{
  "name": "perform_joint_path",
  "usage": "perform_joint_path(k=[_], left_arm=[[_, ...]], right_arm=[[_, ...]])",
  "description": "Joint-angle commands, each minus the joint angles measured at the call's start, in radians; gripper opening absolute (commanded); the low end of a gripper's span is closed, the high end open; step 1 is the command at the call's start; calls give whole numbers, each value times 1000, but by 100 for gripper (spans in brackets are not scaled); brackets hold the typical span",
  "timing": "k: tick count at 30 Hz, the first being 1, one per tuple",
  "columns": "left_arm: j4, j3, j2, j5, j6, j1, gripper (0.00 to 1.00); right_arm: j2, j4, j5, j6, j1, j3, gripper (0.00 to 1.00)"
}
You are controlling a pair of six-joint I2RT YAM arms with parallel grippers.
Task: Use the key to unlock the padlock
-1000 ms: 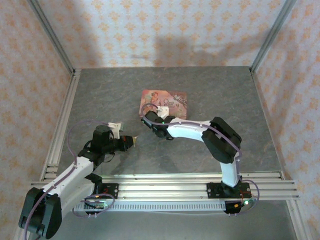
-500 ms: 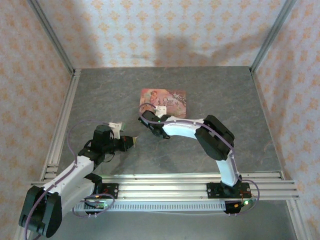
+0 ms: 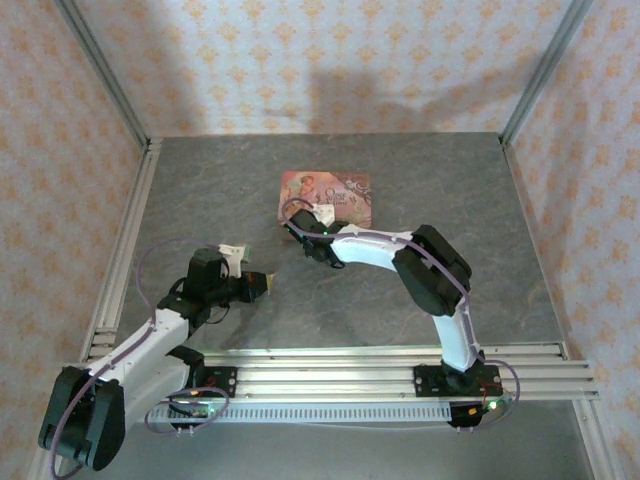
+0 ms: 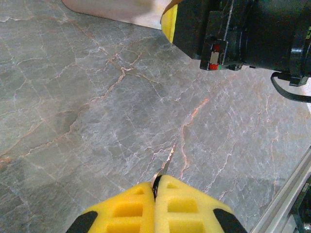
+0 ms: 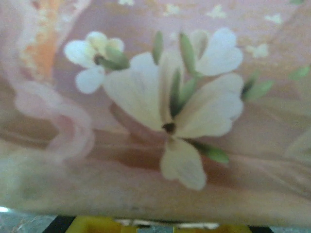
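1. The left gripper [image 4: 155, 188] is closed: its yellow pads [image 4: 129, 209] press flat together, pinching a thin silvery key [image 4: 165, 171] whose tip juts out from between them.
2. In the top view this gripper hangs over the near-left part of the grey marble-patterned table [image 3: 200, 190]. It points toward the right edge and is apart from the tin's near-left corner.
3. The key's tip is above bare table and touches nothing else.
4. A pink illustrated tin [image 3: 340, 190] lies flat around the middle of the table, somewhat toward the far edge.
5. The right gripper [image 3: 296, 225] is at the tin's near-left corner, its arm reaching in from the near-right.
6. The right wrist view is very close to the tin's surface, with blurred pale flowers on pink. A strip of yellow pad [image 5: 90, 224] sits along the bottom edge.
7. The right gripper's jaws are slightly apart.
8. Where the padlock sits, I cannot tell.
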Motion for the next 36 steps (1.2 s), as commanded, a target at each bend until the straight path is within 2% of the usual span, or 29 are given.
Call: perform_joint_path(k=[1,11,17,22,29,36], left_arm=[[-5,28,-4,1,16,8,0],[105,17,-24,61,-29,6,0],[122,59,-46,88,-1,-11,0],[146,91,-49,59,49,-62,0],[232,71,-39,-71,120,-154,0],[407,25,48,-31,91,-158,0]], right_arm=[[-76,34,-89,-67,-4,-31,1],[-239,79,-371,-26,-42,-133,0],[-315,81,-511,46,-82,-151,0],[-346,74,-591,104,-109,-143,0],[-349,3,-655,152,-128,-90,0],[-364,40,-722,213,-145,-110,0]])
